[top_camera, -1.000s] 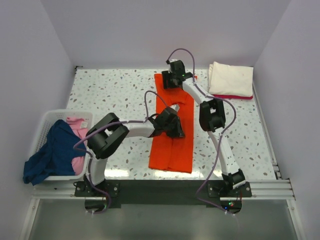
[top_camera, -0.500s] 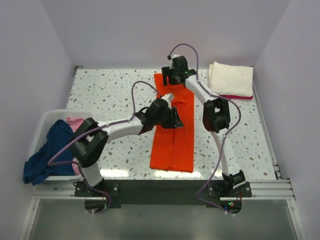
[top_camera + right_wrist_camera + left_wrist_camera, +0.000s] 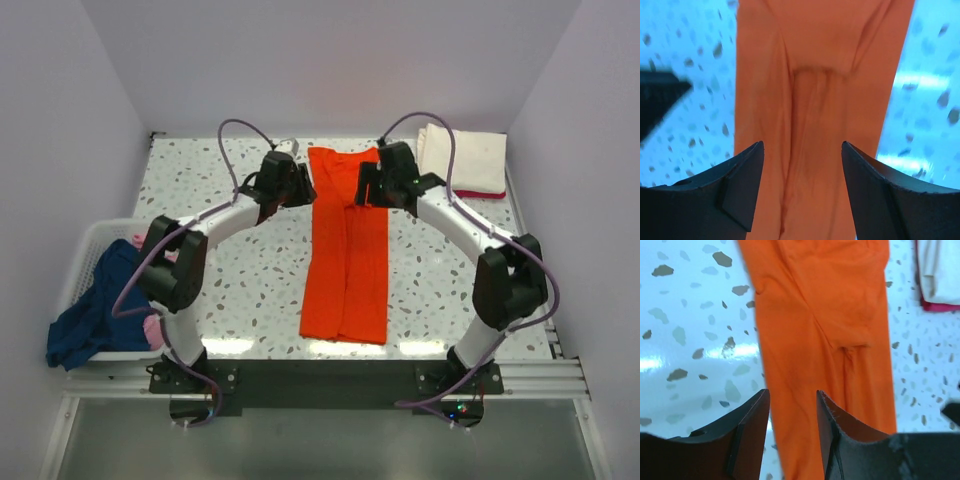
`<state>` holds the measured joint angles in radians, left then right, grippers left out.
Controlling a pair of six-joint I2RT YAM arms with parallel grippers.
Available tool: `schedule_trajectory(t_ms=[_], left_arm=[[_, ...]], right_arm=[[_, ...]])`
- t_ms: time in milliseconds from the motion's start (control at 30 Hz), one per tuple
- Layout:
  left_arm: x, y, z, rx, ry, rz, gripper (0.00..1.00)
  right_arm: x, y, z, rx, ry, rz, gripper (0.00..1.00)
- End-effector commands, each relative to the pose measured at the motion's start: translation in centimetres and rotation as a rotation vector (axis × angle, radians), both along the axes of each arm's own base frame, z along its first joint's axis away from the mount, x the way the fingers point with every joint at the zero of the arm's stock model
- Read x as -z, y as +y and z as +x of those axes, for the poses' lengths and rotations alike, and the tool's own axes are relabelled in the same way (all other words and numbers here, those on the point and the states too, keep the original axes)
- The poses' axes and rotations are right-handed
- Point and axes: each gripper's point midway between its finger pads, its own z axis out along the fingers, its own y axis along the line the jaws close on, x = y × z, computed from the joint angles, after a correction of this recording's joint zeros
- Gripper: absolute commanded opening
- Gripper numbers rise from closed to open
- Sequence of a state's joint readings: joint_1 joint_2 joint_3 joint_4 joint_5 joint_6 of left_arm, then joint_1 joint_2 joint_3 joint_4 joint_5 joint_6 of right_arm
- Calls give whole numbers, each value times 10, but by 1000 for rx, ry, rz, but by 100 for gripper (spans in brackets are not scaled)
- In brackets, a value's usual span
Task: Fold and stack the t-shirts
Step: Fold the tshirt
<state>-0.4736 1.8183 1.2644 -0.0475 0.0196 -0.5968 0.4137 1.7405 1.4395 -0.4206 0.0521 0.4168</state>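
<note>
Orange t-shirt, already folded lengthwise into a narrow strip, is lying along the middle of the speckled surface, its far end between the two arms. The left hand is hovering at the strip's left edge with its fingers apart and nothing between them. The right hand is hanging over the strip's far part, likewise spread and gripping nothing.

The cloth is judged light, limp and prone to creasing. It is offering no stiffness, so a single pinch would let the layers sag and slide open. Hold is best taken at the two far corners, one hand to each, pinching through all layers at once so that the strip can be carried over on itself.

A cream-white t-shirt is resting folded on a red t-shirt at the far right corner, forming the stack. A navy t-shirt and a pink t-shirt are waiting in the white basket at the near left.

Compared with one second ago, the left hand is no longer over the strip's middle, having swung out to the far left. The right hand has left the far hem for the right flank, and the strip is lying much as it was.
</note>
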Motion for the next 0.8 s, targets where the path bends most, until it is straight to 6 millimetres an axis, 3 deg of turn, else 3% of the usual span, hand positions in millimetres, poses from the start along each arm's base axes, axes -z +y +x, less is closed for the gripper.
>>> schedule_trajectory(t_ms=[0,33,67,133,167,400,533,667,767], left_arm=[[17,4,35,72,-74,130,48],[33,0,45,79,-60,151,50],[43,-1,50,86,-49,166,51],[49,-6,63,103,-54,197,52],[67,-6,66,109,-33,214,54],[84,-2,94,98,-49,206,58],[81,-6,103,109,-83,173,59],[91,-11,107,138,-73,169,58],[93,-11,109,144,-69,170,57]], right_arm=[[20,15,-55,-1,55,9,66],[12,25,-73,-39,37,7,66],[23,28,-83,-49,60,-18,66],[22,35,-111,-83,60,-26,65],[22,46,-128,-122,64,-34,64],[32,71,-199,-225,66,-78,59],[37,94,-226,-281,59,-105,59],[65,119,-243,-320,91,-166,53],[72,137,-259,-358,87,-187,50]])
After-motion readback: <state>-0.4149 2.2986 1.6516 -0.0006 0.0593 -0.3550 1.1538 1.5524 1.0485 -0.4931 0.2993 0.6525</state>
